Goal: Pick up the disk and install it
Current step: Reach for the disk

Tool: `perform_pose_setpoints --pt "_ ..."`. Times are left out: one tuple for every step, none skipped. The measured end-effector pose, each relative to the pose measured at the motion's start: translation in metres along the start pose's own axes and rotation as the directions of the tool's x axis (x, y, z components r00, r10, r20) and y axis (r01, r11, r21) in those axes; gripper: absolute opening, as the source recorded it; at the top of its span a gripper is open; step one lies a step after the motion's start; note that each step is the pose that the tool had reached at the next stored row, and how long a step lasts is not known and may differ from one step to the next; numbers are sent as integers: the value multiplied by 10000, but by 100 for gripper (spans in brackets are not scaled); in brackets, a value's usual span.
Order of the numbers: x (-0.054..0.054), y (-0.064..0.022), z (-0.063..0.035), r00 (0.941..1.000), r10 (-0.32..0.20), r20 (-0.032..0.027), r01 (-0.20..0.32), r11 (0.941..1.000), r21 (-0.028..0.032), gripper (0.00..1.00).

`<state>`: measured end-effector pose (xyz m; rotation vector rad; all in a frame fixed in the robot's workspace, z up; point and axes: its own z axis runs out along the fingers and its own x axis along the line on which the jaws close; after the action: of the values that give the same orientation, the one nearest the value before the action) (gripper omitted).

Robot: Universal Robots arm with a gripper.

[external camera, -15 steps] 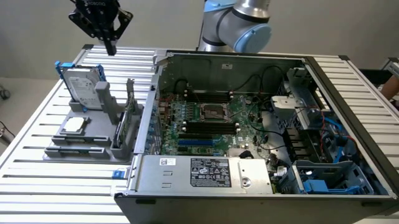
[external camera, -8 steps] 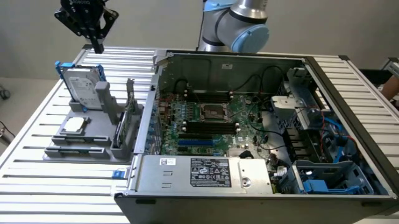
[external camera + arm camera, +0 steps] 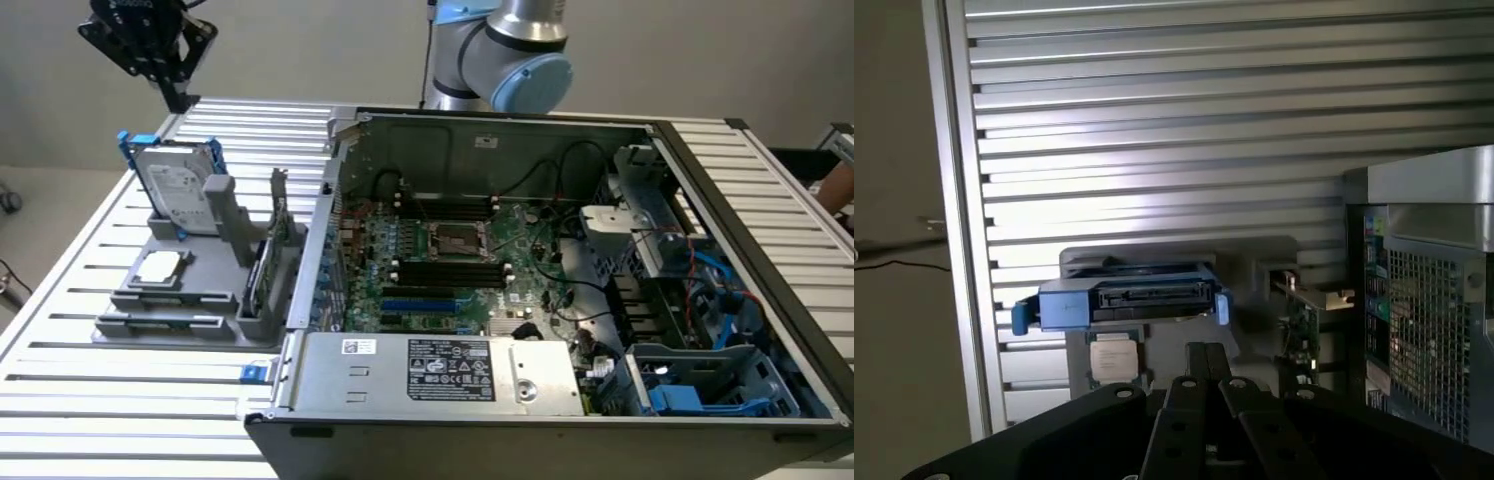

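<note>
on the grey rack (image 3: 154, 325), at nine o'clock from the open case (image 3: 534, 445), we are seeing the disk (image 3: 180, 190) standing on edge in its slot, likely keeping its top edge free for grasping. beyond it, at twelve o'clock, our claw (image 3: 175, 100) is hanging pinched closed, holding nothing.

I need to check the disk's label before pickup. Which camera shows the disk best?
The exterior view. There the disk stands upright in its grey holder, with its broad labelled face and blue rails turned towards the camera. The wrist view sees the disk edge-on: connector end and blue rails, no label.
</note>
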<state>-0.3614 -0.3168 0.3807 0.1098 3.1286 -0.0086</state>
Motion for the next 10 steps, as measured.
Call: perform_pose_setpoints --pt "44 1 2 10000 1 -7 -1 10000 2 11" --pt "93 2 4 10000 1 -15 -1 10000 4 11" --pt "139 3 6 10000 1 -22 -1 10000 6 11" --pt "184 3 8 10000 1 -30 -1 10000 8 11" --pt "229 4 9 10000 0 -41 0 10000 11 11" --pt "274 4 10 10000 0 -54 0 10000 14 11" --pt "319 4 11 10000 0 -68 0 10000 16 11" --pt "364 4 13 10000 0 -82 0 10000 18 11" --pt "412 1 13 9999 1 -103 -1 10000 20 11" --pt "440 -1 13 9999 1 -124 -1 10000 21 11"
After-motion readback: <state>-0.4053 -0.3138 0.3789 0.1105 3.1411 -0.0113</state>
